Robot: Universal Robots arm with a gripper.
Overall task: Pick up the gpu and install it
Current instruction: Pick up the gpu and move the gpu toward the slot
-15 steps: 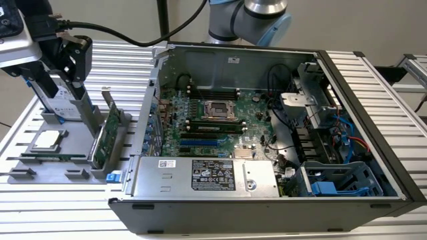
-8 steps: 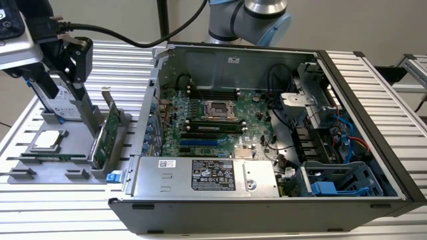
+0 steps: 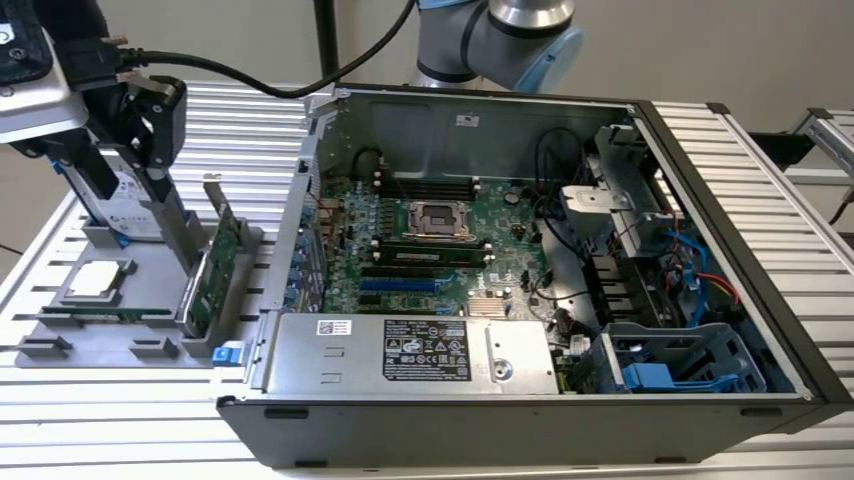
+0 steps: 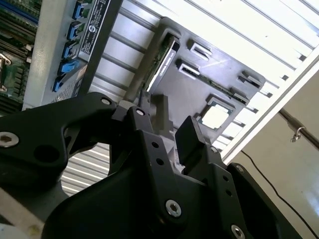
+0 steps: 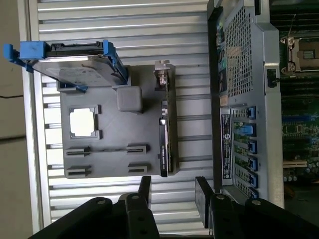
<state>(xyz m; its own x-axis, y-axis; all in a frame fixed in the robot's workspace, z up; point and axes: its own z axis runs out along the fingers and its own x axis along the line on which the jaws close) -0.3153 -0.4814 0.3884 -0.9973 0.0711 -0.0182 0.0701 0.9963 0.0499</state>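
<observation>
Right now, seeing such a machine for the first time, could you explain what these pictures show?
It is one robot arm with a pincer at its end. One camera stands off the arm; two ride near its wrist, looking past the pincer. On the slatted table stand an open computer case and a grey tray. The tray carries the graphics card on edge, a hard drive in a blue frame and a square chip. The pincer is open and holds nothing, above the tray.

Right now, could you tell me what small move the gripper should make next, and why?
Probably lower the open gripper onto the gpu: it stands on edge in the gray tray, untouched, and in the first wrist view lines up with the gap between the fingers.
</observation>
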